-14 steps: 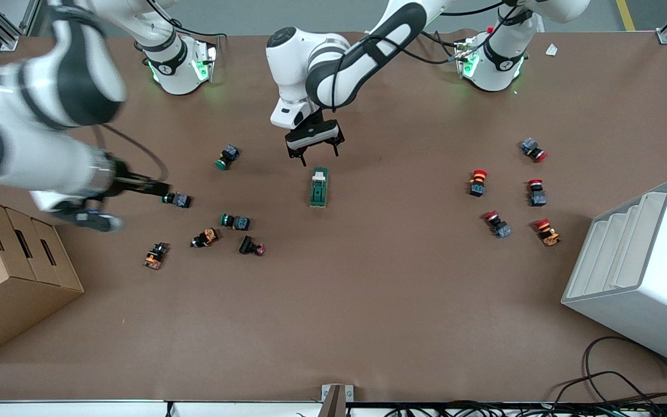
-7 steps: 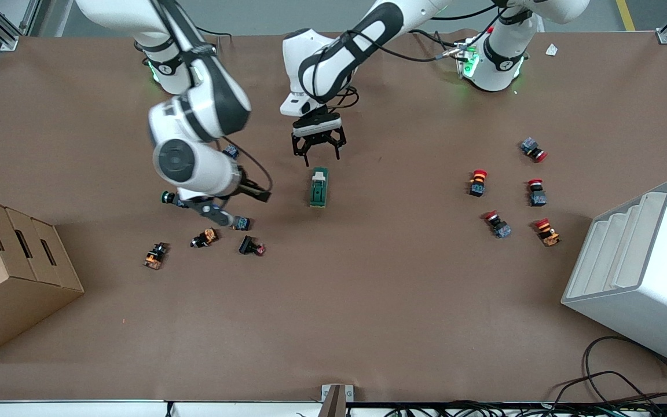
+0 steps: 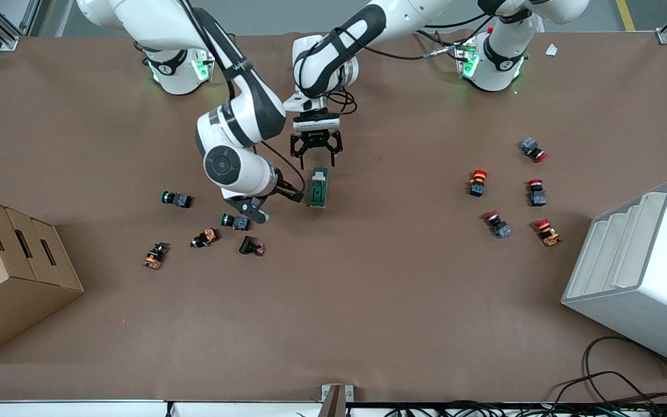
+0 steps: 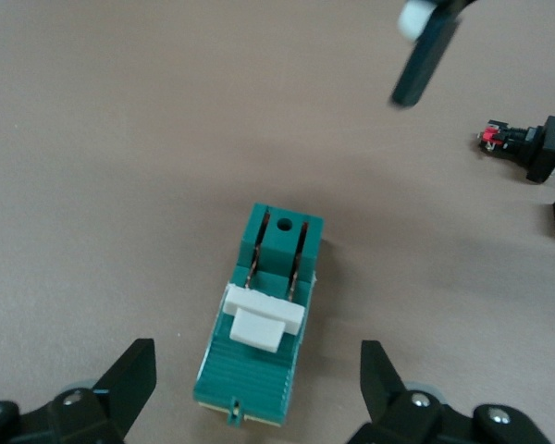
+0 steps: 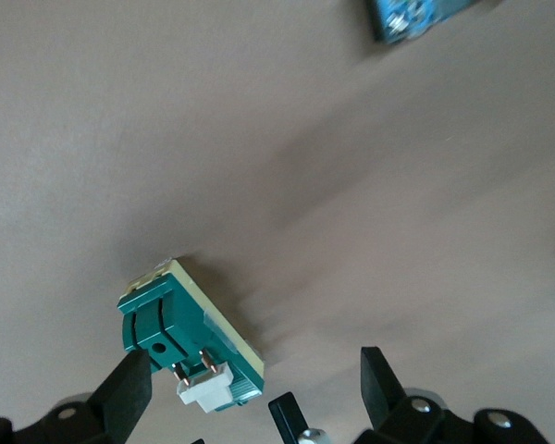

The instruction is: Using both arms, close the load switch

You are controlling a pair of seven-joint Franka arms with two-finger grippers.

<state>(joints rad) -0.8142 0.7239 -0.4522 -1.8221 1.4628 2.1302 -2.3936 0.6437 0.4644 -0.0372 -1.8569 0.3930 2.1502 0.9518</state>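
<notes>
Load switch (image 3: pixel 319 187) lies flat on the brown tabletop (image 3: pixel 368 289) about mid-tabletop, long axis running 12 to 6 o'clock in the front view, white lever piece (image 3: pixel 320 174) at its 12 o'clock end. Left wrist view shows the load switch (image 4: pixel 261 314) from above: green body, white lever across it, two metal strips and a round hole past the lever; its end closest to the camera is fully inside the frame.

Left claw (image 3: pixel 315 155) is released, fingers spread wide, hovering over the tabletop just at 12 o'clock of the switch, not touching it. In its own view only the two fingertips (image 4: pixel 129 379) show, one on each side of the switch.

Right claw (image 3: pixel 278 202) sits close beside the switch on the right arm's side, at about 9 o'clock of it; released, fingers apart. Whether a fingertip touches the switch is hard to make out from the front. In the right wrist view the load switch (image 5: pixel 190 342) sits at the lower left, by the left fingertip.

Green push buttons (image 3: pixel 235 221) lie at 8 o'clock of the switch, one partly hidden by the right claw. Red push buttons (image 3: pixel 504 191) are well apart toward the left arm's end. Cardboard box (image 3: pixel 9 272) and white bin (image 3: pixel 646 272) are both cut off at the frame edges.
</notes>
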